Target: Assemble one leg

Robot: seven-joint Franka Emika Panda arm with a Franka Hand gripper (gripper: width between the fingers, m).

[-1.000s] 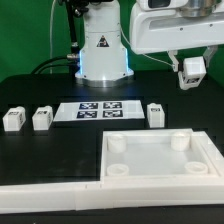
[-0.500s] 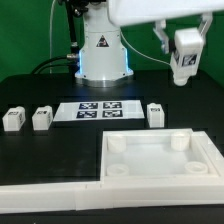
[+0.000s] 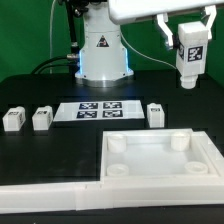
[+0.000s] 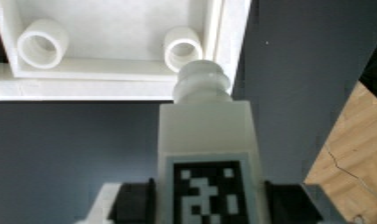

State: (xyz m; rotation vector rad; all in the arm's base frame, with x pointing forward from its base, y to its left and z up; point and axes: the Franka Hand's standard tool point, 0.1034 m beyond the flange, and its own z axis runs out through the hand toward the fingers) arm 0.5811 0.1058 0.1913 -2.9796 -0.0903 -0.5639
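Robot lab, marker board (image 3: 97, 110), black table (image 3: 35, 88)

small white plastic leg block (image 3: 190, 55) (image 4: 206, 130) with black-and-white square tag on one face, aloft at the exterior view's right, near upright, round peg at its lower end

leg (image 3: 190, 58) in gripper (image 3: 187, 36), panel (image 3: 150, 166) before marker board (image 3: 98, 109)

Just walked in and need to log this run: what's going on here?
The arm's tool is shut on one leg, holding it roughly upright in the air at the exterior view's right. The wrist view looks along it toward a corner of the white panel with round sockets. No leg is in a socket yet. Three spare legs sit on the table near the marker board.
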